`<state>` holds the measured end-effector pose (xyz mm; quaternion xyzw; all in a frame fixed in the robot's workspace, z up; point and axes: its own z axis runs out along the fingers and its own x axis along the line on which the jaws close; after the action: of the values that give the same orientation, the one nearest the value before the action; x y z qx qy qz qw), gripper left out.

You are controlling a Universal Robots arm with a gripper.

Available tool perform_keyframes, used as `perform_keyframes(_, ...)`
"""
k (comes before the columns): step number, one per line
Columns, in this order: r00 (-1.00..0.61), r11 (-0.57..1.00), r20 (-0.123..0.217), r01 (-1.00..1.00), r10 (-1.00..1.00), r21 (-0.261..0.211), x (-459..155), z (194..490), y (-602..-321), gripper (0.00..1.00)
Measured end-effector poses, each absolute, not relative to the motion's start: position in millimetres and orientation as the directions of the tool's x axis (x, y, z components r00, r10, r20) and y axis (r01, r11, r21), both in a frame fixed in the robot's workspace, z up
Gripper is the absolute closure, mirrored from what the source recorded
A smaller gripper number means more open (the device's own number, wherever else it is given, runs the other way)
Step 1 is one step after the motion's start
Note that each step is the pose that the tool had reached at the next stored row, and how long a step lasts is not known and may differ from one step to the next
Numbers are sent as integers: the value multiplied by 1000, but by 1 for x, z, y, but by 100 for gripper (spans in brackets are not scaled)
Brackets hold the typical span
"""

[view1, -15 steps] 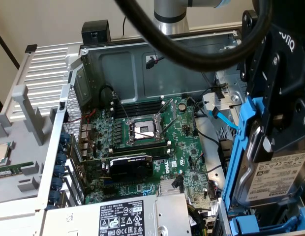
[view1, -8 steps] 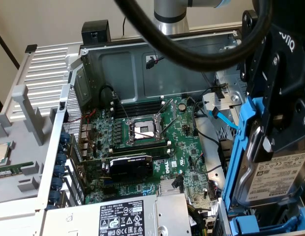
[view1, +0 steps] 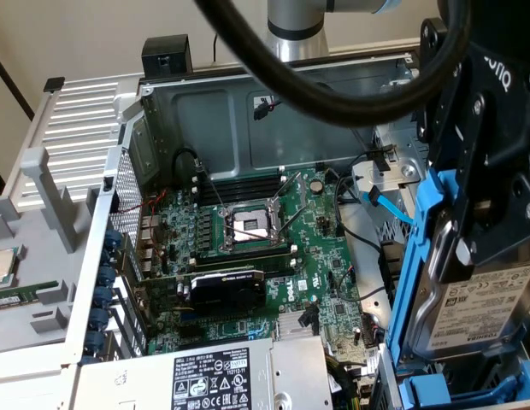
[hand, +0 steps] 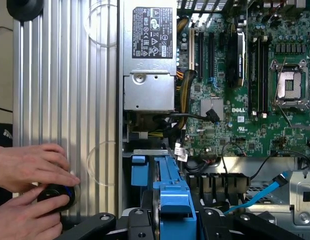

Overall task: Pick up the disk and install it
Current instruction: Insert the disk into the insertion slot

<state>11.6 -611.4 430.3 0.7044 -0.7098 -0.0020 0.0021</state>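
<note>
A plain cream wall (view1: 94, 34) stands in the exterior view's upper left, behind the open computer case (view1: 205, 111). A dark diagonal strip (view1: 10, 85) crosses it near the left edge. Light is soft and even.

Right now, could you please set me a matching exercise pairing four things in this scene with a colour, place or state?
Things:
1. disk
2. processor socket
3. data cable
4. hands

Descriptions:
A. thin and light blue
B. upright, gripped by the end effector
C. resting on a black knob
D. silver, on the green motherboard

Pairs: 1-B, 2-D, 3-A, 4-C
</note>
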Motion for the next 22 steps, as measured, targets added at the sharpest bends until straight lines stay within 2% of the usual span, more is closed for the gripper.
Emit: perform_keyframes(22, -17, 17, 0, -1000, -1000, 6, 11, 424, -612, 63)
